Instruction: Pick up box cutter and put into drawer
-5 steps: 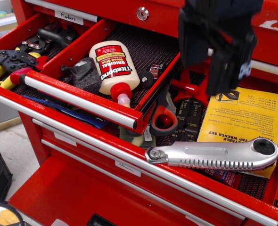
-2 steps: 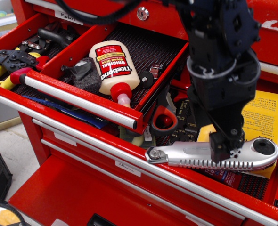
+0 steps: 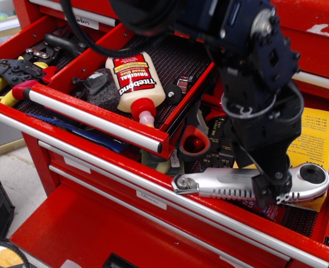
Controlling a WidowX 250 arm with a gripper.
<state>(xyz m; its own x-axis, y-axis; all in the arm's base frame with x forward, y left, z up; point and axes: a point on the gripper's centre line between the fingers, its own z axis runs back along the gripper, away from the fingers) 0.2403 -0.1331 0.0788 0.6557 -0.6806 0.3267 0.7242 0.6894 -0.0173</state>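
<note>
The box cutter is a long silver tool with a ridged lower edge and a round black knob at its right end. It lies over the wide lower drawer, its left end on the front rim and its right part on a yellow booklet. My gripper is down over its right part, just left of the knob. One dark finger stands in front of the ridged edge; the other finger is hidden behind the arm. The narrow red drawer with black mesh liner and a silver front bar stands open up and to the left.
A Titebond glue bottle and small dark parts lie in the narrow drawer. Red-looped scissors and a yellow booklet lie in the wide drawer. Pliers fill the left drawer. The wide drawer's silver rail runs along the front.
My gripper has come down from above the wide drawer onto the box cutter, its finger now lower across the ridged edge. The box cutter has not moved.
</note>
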